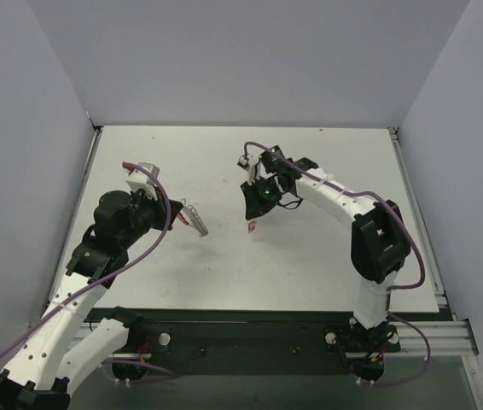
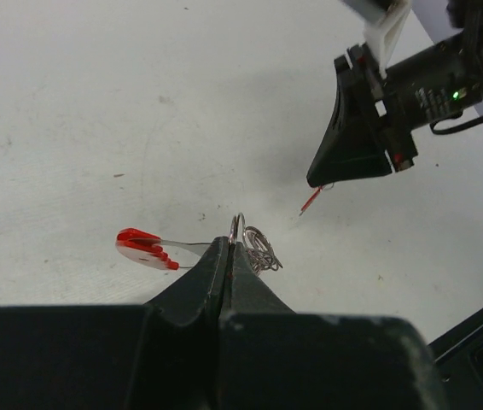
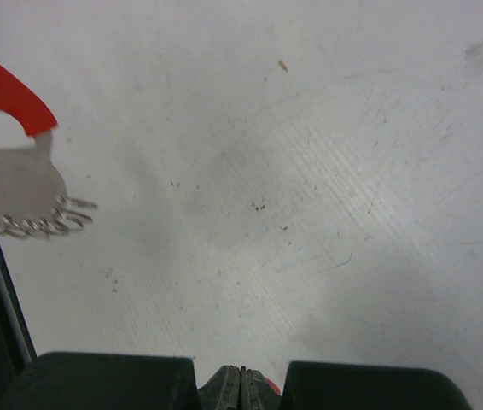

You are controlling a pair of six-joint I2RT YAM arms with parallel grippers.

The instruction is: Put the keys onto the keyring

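Observation:
My left gripper (image 2: 229, 245) is shut on a thin silver wire loop of the keyring (image 2: 264, 250), its coils a small tangled silver bunch held above the table. The red keyring (image 2: 142, 243) arcs out to the left of the jaws on a flat silver plate. From above, the left gripper (image 1: 188, 211) holds this bunch (image 1: 199, 225) left of centre. The right gripper (image 1: 253, 219) is shut, and a thin red piece (image 2: 311, 202) hangs from its tips. The right wrist view shows its shut jaws (image 3: 241, 382), with the keyring (image 3: 9, 96) and its coils far left.
The white table (image 1: 310, 256) is walled at the back and both sides. A black rail (image 1: 250, 329) runs along the near edge by the arm bases. A purple cable (image 1: 152, 248) loops beside the left arm.

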